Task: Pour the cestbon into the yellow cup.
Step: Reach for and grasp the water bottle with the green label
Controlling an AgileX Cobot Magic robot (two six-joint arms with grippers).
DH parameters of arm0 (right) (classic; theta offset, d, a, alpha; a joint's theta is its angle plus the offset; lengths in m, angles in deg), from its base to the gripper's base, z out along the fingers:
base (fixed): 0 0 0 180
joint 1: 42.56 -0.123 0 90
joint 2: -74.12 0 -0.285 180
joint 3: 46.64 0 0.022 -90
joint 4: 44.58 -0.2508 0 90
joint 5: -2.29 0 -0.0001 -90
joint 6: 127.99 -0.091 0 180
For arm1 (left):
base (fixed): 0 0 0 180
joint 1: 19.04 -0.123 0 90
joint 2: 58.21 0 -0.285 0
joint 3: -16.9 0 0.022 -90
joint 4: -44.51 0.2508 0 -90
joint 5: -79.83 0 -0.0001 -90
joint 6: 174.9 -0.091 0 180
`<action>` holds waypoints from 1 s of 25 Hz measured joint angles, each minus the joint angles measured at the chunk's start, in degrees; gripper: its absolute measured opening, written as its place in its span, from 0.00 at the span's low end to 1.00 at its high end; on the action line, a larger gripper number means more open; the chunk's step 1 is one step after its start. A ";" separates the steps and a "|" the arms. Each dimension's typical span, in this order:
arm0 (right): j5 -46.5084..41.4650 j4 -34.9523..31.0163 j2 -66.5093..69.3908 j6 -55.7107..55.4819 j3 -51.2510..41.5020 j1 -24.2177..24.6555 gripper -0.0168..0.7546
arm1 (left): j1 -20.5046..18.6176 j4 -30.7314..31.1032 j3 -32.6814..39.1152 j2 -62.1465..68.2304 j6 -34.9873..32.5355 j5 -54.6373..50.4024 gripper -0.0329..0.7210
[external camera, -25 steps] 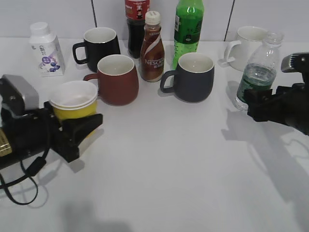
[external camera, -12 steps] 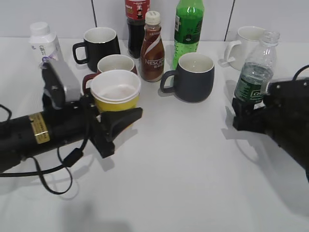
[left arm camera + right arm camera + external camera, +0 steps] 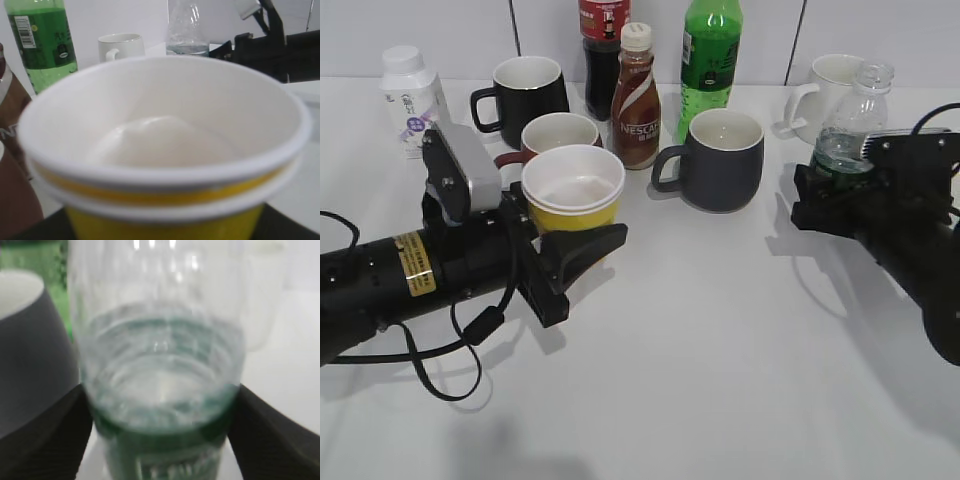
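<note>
Left gripper (image 3: 582, 243) clenched on yellow cup (image 3: 572, 190), held off tabletop (image 3: 720, 340) at 9 o'clock; right gripper (image 3: 827, 195) grasping cestbon (image 3: 850, 125), upright, at 3 o'clock.

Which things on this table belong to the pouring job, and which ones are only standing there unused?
Belong to the job:
- cestbon, held by the right gripper
- yellow cup, held by the left gripper

Only standing there:
- black mug
- red-brown mug
- grey mug
- white mug
- Nescafe bottle
- green bottle
- cola bottle
- small white bottle
</note>
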 joint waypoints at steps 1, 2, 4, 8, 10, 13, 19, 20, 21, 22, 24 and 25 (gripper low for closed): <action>0.00 -0.04 0.43 0.00 0.56 0.00 0.81 | 0.00 0.00 0.00 0.00 0.00 -0.04 0.54; 0.00 -0.06 0.77 0.00 1.04 0.00 0.80 | 0.00 0.00 0.00 0.00 0.00 -0.04 0.54; -0.05 -0.39 1.04 0.00 1.83 0.00 0.80 | 0.00 0.00 0.00 0.00 0.00 -0.04 0.54; -1.14 -2.24 1.10 0.00 3.61 0.00 0.79 | 0.00 0.00 0.00 0.00 0.00 -0.04 0.54; -3.14 -2.69 1.15 0.00 4.62 0.00 0.77 | 0.00 0.00 0.00 0.06 0.00 -0.04 0.54; -6.07 -2.75 1.15 0.05 5.98 0.00 0.70 | 0.00 0.00 -0.13 0.95 0.06 0.01 0.54; -6.14 -2.75 1.15 1.04 6.16 0.00 0.63 | 0.00 0.08 -0.56 2.17 1.61 -0.37 0.54; -6.14 -2.75 1.15 1.74 6.16 0.00 0.63 | 0.00 0.20 -0.99 2.17 2.10 -0.43 0.54; -6.14 -2.75 1.15 2.51 5.95 0.00 0.63 | 0.00 0.33 -1.45 2.17 3.02 -0.43 0.54; -6.14 -2.75 0.75 3.27 5.62 0.00 0.63 | 0.00 0.49 -1.84 2.17 3.84 -0.49 0.54; -6.41 -2.64 -0.62 6.06 3.92 0.00 0.63 | 0.19 0.76 -2.83 2.17 5.00 -1.63 0.54; -6.90 -2.33 -1.78 7.40 2.92 0.00 0.63 | 0.54 0.75 -3.33 2.17 5.35 -2.77 0.54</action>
